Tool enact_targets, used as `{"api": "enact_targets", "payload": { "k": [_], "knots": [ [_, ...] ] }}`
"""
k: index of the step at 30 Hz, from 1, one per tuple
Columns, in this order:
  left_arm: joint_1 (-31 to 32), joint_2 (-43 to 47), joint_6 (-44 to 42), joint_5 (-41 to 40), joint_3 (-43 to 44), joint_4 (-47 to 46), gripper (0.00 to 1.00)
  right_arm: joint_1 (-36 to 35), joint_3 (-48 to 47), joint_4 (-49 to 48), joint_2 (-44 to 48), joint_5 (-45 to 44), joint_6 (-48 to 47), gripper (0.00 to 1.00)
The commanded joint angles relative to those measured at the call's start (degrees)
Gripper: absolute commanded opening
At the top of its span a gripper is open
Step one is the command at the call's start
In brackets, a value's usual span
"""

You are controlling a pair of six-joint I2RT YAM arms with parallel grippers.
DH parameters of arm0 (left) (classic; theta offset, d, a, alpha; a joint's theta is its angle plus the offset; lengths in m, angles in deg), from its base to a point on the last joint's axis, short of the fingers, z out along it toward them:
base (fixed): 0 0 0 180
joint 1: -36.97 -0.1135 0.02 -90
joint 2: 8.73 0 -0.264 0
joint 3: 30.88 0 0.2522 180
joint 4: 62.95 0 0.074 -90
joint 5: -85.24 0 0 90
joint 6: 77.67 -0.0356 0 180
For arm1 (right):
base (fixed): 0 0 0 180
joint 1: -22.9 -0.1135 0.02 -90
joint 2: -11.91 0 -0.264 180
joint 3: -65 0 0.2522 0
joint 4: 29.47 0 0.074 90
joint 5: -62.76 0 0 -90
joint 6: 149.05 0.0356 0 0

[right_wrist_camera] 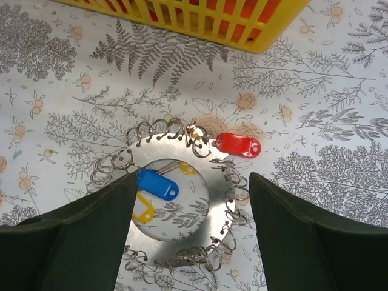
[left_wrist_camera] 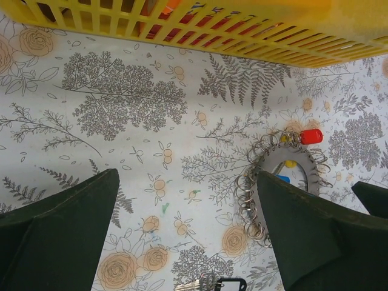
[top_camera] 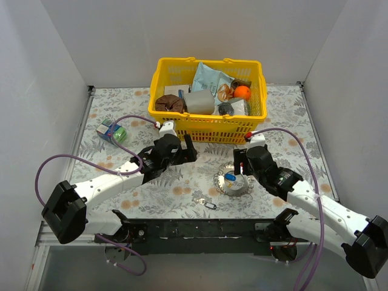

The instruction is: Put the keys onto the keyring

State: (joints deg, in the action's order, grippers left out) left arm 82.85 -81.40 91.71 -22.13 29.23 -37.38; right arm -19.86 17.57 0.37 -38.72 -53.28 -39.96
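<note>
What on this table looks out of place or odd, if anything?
Nothing is spilled or broken. One oddity: a small bunch of keys with a black tag lies alone near the front edge of the table, apart from the keyring. The blue tag and yellow tag lie in its hollow centre; the red tag sits at its rim.

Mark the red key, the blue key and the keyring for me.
red key (right_wrist_camera: 238, 144): right wrist view, middle of its red head.
blue key (right_wrist_camera: 157, 183): right wrist view, middle of its blue head.
keyring (right_wrist_camera: 218, 185): right wrist view, flat plate, right side.
</note>
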Motion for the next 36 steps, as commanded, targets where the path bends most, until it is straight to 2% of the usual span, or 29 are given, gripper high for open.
{"api": "enact_targets", "payload": {
  "k": [1, 5, 13, 19, 28, 36],
  "knots": [
    [0.17, 0.07, -1.06, -0.92, 1.55, -1.00, 0.98, 0.14, 0.53, -2.28, -0.87, 2.22, -0.37, 0.83],
    [0.17, -0.90, -2.38, -3.89, 2.52, -0.57, 0.98, 0.14, 0.54, -2.80, -1.75, 3.63, -0.02, 0.90],
    [0.17, -0.89, -1.59, -6.45, 0.50, -1.62, 0.98, 0.14, 1.50, -4.03, -3.24, 4.86, 0.59, 0.90],
    [0.17, -4.76, -2.21, -3.03, 2.43, 0.49, 0.98, 0.05, 1.50, -6.05, -6.40, 7.05, 1.12, 0.86],
    [0.17, -9.69, -3.26, -4.69, 4.72, 2.42, 0.98, 0.14, 0.80, -6.67, -10.89, 7.67, 0.33, 0.82],
    [0.17, -13.64, -5.02, -2.06, 6.74, 2.60, 0.98, 0.14, 1.68, -9.39, -15.80, 13.64, -0.02, 0.69]
  ]
}}
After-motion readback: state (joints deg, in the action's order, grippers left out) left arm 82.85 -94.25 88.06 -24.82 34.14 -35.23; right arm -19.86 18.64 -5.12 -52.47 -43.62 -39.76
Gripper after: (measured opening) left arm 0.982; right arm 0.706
